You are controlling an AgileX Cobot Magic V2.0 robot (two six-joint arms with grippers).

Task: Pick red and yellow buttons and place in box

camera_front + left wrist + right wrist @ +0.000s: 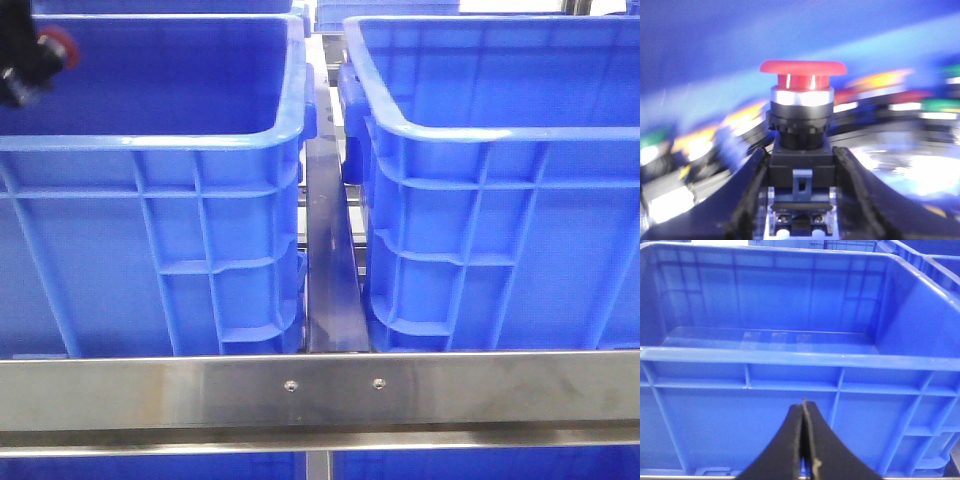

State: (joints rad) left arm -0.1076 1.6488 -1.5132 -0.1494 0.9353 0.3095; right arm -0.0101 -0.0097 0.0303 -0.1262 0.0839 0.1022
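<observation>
Left gripper (800, 200), clamped on the red push button (802, 87), hangs over the left blue crate (200, 135) near its far-left corner. Carry level; release low inside the right crate (480, 125). Right gripper (803, 440) closed, empty.

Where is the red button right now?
The red button is clamped in the left gripper, which the front view shows at the far left, over the left blue crate.
</observation>
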